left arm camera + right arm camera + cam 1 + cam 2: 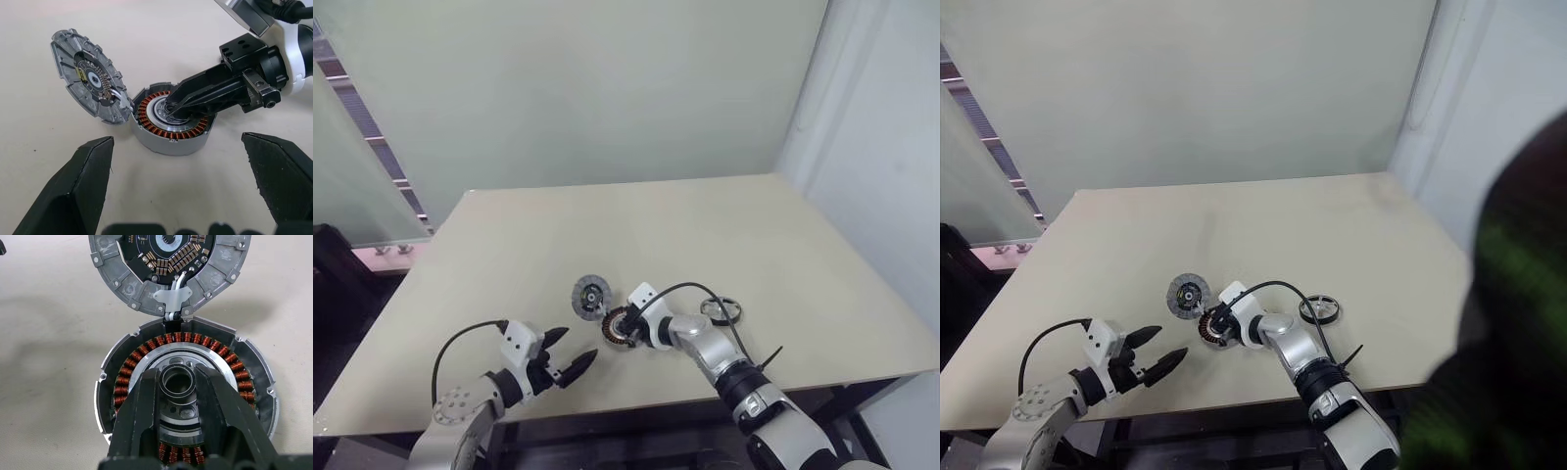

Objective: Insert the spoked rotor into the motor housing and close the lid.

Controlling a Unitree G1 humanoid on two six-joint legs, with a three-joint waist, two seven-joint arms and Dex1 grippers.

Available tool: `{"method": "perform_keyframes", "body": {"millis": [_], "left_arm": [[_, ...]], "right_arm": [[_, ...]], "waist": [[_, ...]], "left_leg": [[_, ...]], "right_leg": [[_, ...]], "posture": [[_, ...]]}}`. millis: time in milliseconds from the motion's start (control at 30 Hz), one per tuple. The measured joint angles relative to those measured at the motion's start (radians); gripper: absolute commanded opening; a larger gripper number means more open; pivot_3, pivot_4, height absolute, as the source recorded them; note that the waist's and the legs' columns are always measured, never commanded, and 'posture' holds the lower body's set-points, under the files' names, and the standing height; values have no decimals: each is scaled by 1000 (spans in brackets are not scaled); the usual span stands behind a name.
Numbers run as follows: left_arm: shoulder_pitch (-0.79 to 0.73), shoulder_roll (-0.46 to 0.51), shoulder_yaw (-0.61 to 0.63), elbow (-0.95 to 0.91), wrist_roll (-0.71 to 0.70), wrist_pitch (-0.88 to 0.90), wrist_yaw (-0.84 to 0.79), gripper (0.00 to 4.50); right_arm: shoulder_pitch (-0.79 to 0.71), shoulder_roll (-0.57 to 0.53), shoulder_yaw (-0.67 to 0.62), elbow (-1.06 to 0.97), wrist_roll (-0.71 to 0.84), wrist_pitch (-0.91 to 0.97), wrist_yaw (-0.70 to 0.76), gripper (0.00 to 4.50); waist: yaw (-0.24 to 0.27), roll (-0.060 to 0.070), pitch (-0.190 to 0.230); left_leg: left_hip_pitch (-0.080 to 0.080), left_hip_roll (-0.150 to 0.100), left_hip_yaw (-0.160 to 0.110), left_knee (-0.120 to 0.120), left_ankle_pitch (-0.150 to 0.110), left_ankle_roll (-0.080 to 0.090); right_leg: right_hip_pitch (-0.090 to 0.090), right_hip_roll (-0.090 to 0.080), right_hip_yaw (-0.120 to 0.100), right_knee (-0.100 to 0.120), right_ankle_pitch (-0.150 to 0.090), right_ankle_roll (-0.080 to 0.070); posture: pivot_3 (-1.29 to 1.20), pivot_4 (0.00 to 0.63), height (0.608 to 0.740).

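Observation:
The motor housing (616, 331), a grey-walled ring of copper windings around a silvery centre, sits on the table near its front. My right gripper (177, 377) is shut on the dark hub at the housing's centre, one finger on each side. The lid (591, 296), a grey disc with a circuit board on its inner face, leans tilted against the housing's far-left side, joined to it by a small bracket. The spoked rotor (722, 311), a thin dark wheel, lies flat on the table to the right of my right arm. My left gripper (570, 360) hangs open, left of the housing and apart from it.
The beige table (705, 235) stretches back to a pale wall. Its front edge (636, 403) runs just below both grippers. A black cable (695, 290) loops over my right wrist near the rotor. A window frame stands at the far left.

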Motion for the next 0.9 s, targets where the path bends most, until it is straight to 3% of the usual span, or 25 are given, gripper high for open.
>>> {"method": "perform_keyframes", "body": {"millis": [900], "left_arm": [[-7, 0, -1, 0, 13, 0, -1, 4500]], "right_arm": [[-2, -8, 0, 3, -1, -9, -1, 738]], "waist": [[0, 0, 0]], "left_leg": [[0, 0, 0, 0, 0, 0]], "right_leg": [[0, 0, 0, 0, 0, 0]], "posture": [[0, 0, 740]]}}
